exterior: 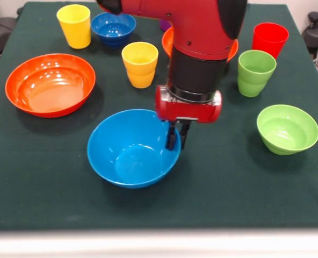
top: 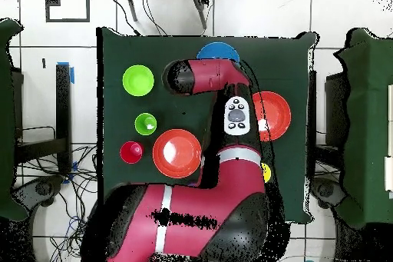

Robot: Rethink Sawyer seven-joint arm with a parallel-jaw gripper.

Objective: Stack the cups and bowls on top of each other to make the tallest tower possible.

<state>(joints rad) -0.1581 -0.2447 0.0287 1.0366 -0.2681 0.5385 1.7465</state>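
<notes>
On the green bench [exterior: 223,183], the red arm [exterior: 202,32] reaches down over the large light-blue bowl [exterior: 129,153], which sits near the front edge. The tool [exterior: 177,141] hangs at that bowl's right rim, its two fingers clenched on the rim. A yellow-orange cup [exterior: 140,64] stands behind the bowl.

Cups [exterior: 140,64] — four in plain sight; bowls [exterior: 133,148] — five.

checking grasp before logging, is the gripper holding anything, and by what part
The gripper appears shut on the light blue bowl, pinching its rim on the side nearest the arm. The bowl still sits on the table.
</notes>
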